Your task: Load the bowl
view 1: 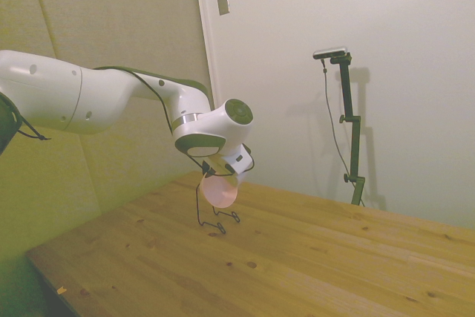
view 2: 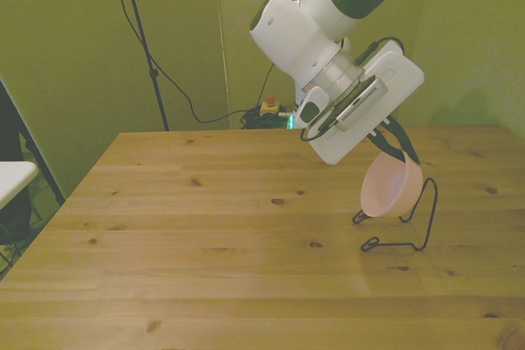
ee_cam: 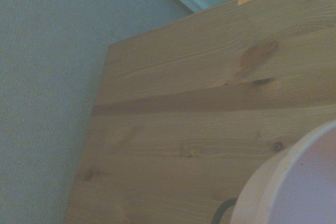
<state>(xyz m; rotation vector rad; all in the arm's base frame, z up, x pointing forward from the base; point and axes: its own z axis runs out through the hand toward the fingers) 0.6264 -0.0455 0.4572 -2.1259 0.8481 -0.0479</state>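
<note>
1. gripper (view 2: pixel 392 150): tilted over the rack (view 2: pixel 404 227); its fingers are closed on the upper rim of the bowl (view 2: pixel 390 186), pinching it.
2. bowl position: held on edge, nearly upright, at the rack on the front view's right side of the table (view 2: pixel 205 227). in the side view the bowl (view 1: pixel 220 190) sits just above the rack's feet (view 1: pixel 219 220). whether it already rests on the wire cannot be told.
3. risk, early release: if the rim is not seated between the wires, the bowl would likely tip off and roll across the table.
4. risk, rack shift: the rack looks thin and light. a sideways push from the bowl or fingers could slide or topple it.
5. risk, slip: smooth plastic held by one rim may rotate in the grip, changing the entry angle.
6. risk, withdrawal: a finger catching the upright loop could drag the rack along.
</note>
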